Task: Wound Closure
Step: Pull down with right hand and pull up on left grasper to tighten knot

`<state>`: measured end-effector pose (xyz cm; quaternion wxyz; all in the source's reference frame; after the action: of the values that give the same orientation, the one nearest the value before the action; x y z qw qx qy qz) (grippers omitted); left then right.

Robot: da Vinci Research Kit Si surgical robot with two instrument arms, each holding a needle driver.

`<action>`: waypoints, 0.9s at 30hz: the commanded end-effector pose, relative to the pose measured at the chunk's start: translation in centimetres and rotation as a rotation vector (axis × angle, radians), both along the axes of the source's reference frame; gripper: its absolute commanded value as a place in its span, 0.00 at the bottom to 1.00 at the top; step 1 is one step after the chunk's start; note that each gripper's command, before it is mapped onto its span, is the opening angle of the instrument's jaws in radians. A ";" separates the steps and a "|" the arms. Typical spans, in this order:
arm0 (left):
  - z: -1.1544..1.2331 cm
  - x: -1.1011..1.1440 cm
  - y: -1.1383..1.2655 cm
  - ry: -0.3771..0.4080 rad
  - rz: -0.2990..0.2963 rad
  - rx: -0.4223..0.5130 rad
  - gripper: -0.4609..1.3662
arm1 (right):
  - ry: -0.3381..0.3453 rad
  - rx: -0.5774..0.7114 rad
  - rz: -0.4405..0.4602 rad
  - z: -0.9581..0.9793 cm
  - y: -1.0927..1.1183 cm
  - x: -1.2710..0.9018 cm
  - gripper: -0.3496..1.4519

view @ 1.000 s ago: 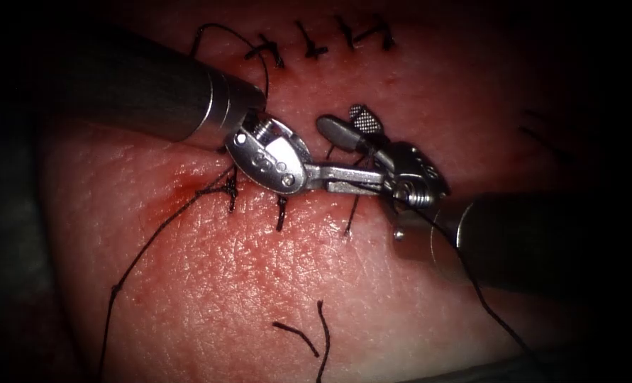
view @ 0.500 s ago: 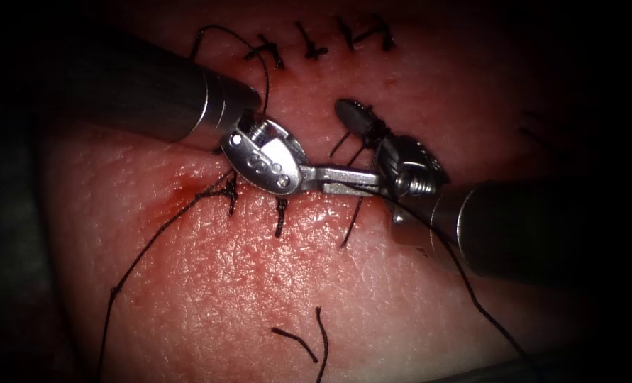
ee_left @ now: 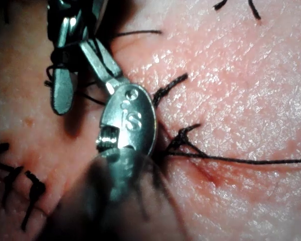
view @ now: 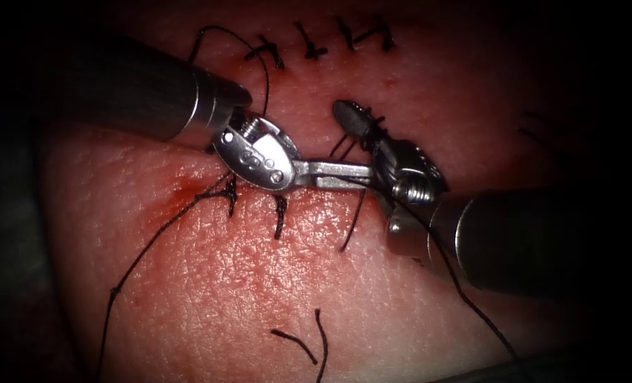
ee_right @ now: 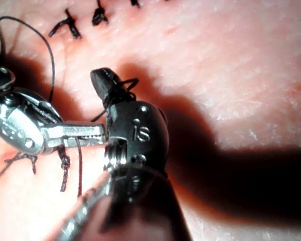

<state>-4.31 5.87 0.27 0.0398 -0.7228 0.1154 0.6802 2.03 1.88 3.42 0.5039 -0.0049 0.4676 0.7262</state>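
On the tissue [view: 245, 269] the cut [view: 188, 186] runs left to right under both tools, with dark stitches [view: 280, 215] across it. My left tool [view: 358, 174] reaches in from the upper left, its jaws shut and pointing right, with thread [view: 472, 305] running from their tip toward the lower right. My right tool [view: 344, 112] points up and left with jaws shut on a short thread strand [view: 340, 147] rising from the newest stitch. Thread loops [ee_right: 124, 85] wrap the right tool [ee_right: 99, 78] in the right wrist view. The left tool [ee_left: 86, 44] meets the right tool [ee_left: 60, 106] in the left wrist view.
A second row of tied stitches [view: 308, 44] lies at the far edge of the tissue. A long thread [view: 138, 259] trails from the left stitch down to the lower left. Two loose cut ends [view: 308, 340] lie near the front. Red fluid [view: 181, 195] stains the cut's left end.
The right tool's jaws, open a second ago, have closed on the strand and thread now wraps them. The left tool has drawn slightly to the left.
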 end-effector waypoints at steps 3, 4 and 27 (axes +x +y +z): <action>-0.08 0.09 0.07 0.009 0.004 0.004 0.06 | 0.003 -0.007 -0.018 -0.06 -0.10 0.01 0.00; -0.11 0.12 0.11 0.016 -0.007 0.001 0.06 | 0.004 -0.011 -0.020 -0.08 -0.15 0.02 0.00; 0.13 0.12 1.02 0.070 -0.088 0.034 0.06 | -0.030 -0.034 -0.060 -0.33 -0.72 0.05 0.00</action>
<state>-4.22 7.01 0.49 0.0824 -0.6912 0.1393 0.7043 2.09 1.11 3.08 0.5334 -0.0088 0.4739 0.7006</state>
